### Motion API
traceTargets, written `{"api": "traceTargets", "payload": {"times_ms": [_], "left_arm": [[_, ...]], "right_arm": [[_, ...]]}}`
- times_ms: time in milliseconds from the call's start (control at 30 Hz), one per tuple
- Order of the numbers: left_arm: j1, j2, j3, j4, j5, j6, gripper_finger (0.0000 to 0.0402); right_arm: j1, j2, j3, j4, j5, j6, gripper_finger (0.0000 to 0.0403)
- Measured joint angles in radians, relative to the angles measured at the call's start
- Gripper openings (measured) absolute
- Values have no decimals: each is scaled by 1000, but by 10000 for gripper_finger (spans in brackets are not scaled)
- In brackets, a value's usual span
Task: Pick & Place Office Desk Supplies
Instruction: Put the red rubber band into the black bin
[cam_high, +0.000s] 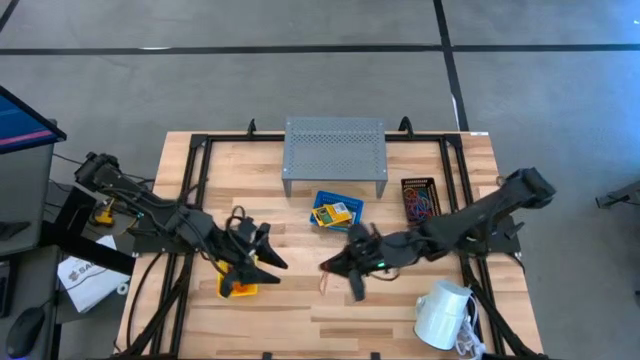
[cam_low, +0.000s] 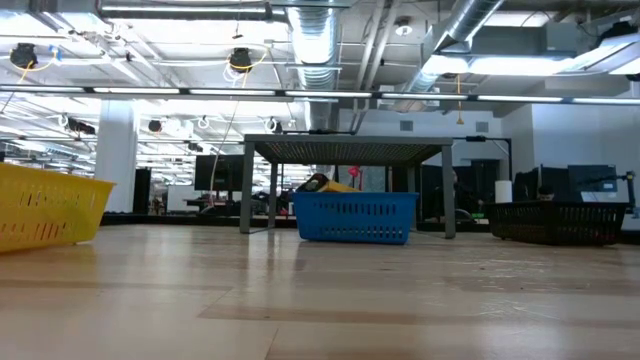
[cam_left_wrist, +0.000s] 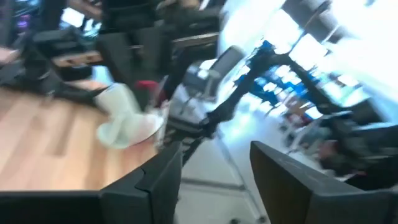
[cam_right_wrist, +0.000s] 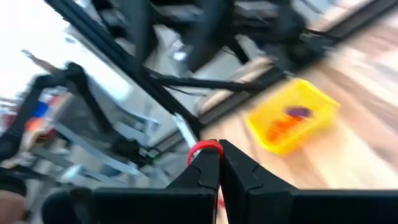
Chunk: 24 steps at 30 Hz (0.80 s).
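In the high view, left of centre, the left tool hangs with fingers spread and empty beside the yellow bin. Just right of centre, the right tool pinches a red loop above the desk.

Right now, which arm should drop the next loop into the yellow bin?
Neither, probably. The right gripper is shut on a red loop, which goes in the black basket. The left gripper is open and empty.
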Motion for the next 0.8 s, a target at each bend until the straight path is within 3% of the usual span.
{"api": "traceTargets", "payload": {"times_ms": [167,467,633,800], "left_arm": [[-34,-69,0,22,51,-24,182],[-93,-144,0,24,35,-24,146],[-73,-139,0,18,34,11,133],[-41,-137,0,18,33,76,127]], "right_arm": [[45,-160,0,-354,94,75,0],[80,-400,0,-963,185,323,0],[34,-502,-16,-1149,203,392,0],[-50,-606,-73,-1224,197,400,0]]}}
